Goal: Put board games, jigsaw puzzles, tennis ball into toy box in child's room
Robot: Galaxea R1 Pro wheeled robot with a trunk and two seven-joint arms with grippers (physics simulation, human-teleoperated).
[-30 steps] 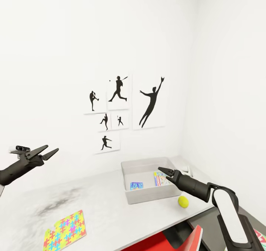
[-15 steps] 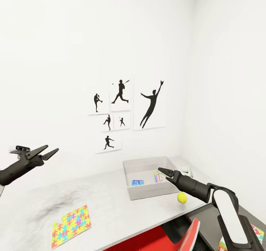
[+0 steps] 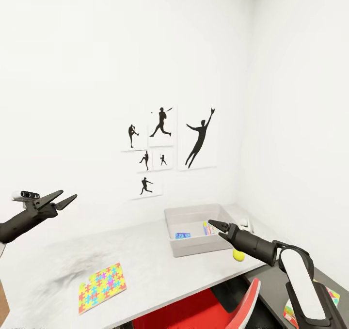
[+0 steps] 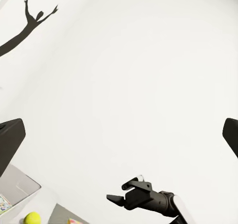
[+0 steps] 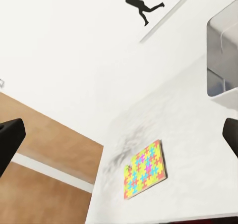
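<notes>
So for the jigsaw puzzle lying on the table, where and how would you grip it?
The jigsaw puzzle is a thin sheet lying flat on the table, so a top-down pinch has nothing to bite. Its near edge sits close to the table's front edge; I'd probably slide it forward until that edge overhangs, then pinch that edge from the front, one finger above and one below, likely with the left gripper, which hangs nearer.

Matt grey toy box (image 3: 194,245), seemingly plastic, on smudged table (image 3: 145,266).
</notes>
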